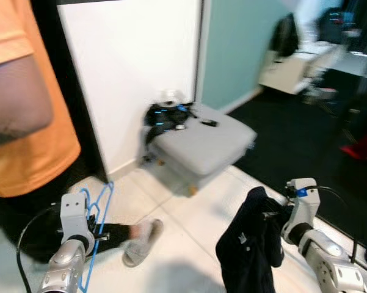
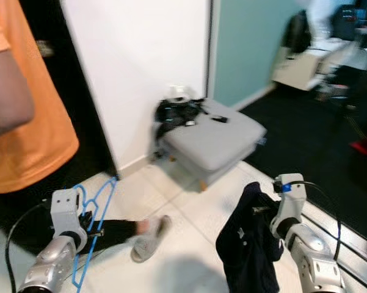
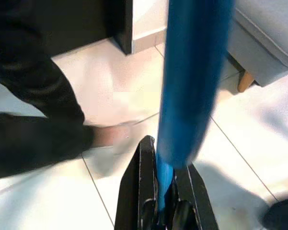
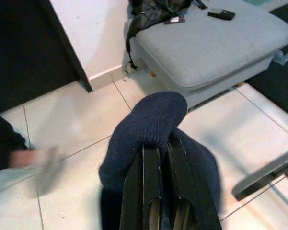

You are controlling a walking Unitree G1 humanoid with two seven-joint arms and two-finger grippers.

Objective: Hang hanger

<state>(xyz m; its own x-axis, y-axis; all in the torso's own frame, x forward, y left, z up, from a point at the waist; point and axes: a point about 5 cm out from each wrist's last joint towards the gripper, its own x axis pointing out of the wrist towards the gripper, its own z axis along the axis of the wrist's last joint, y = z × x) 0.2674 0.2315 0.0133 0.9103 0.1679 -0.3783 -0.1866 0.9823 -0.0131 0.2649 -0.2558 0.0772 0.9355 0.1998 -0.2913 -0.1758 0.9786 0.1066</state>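
Your left gripper (image 3: 165, 211) has its jaws clenched on the blue hanger (image 1: 98, 226), which hangs low at your left side, carried clear of the floor. Your right gripper (image 4: 163, 191) has its jaws clamped on a dark knit garment (image 1: 250, 250), draped down in a bunch. Likely both are held apart, ready for putting together or for hanging; no rail is visible. Ahead: white tiled floor (image 1: 189, 244), a grey ottoman (image 1: 201, 143) against the white wall (image 1: 128, 73), dark carpet beyond. A person in an orange shirt (image 1: 24, 110) stands close on your left, slippered foot (image 1: 140, 241) near the hanger.
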